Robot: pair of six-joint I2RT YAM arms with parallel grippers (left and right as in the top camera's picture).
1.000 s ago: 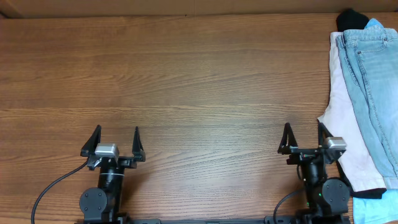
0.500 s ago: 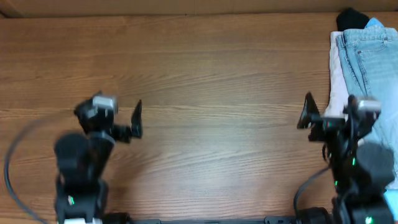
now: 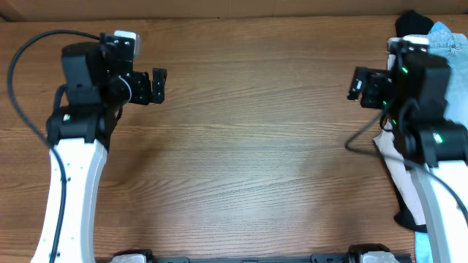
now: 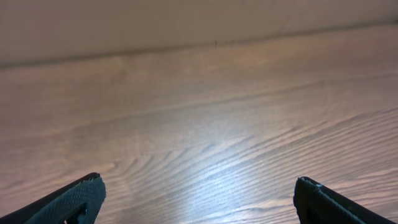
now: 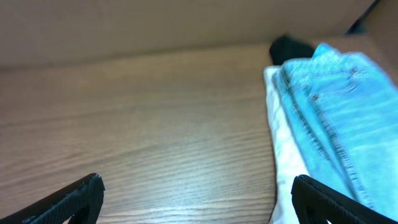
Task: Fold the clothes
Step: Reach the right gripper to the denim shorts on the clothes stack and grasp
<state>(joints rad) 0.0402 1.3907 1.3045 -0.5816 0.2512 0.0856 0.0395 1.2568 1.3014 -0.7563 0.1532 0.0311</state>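
The light-blue denim shorts lie at the table's far right on top of a white garment. In the overhead view my right arm covers most of them and only a corner shows. My right gripper is open and empty, raised above the table just left of the pile; it also shows in the overhead view. My left gripper is open and empty, raised over bare wood at the far left, and shows in the overhead view.
A black garment lies at the back of the pile, by the wall. The white garment's edge shows below my right arm. The wooden table ends at a wall at the back.
Both arms have risen from their rest pose at the front edge and swung toward the back of the table. Both grippers stay open. The pile has not moved.
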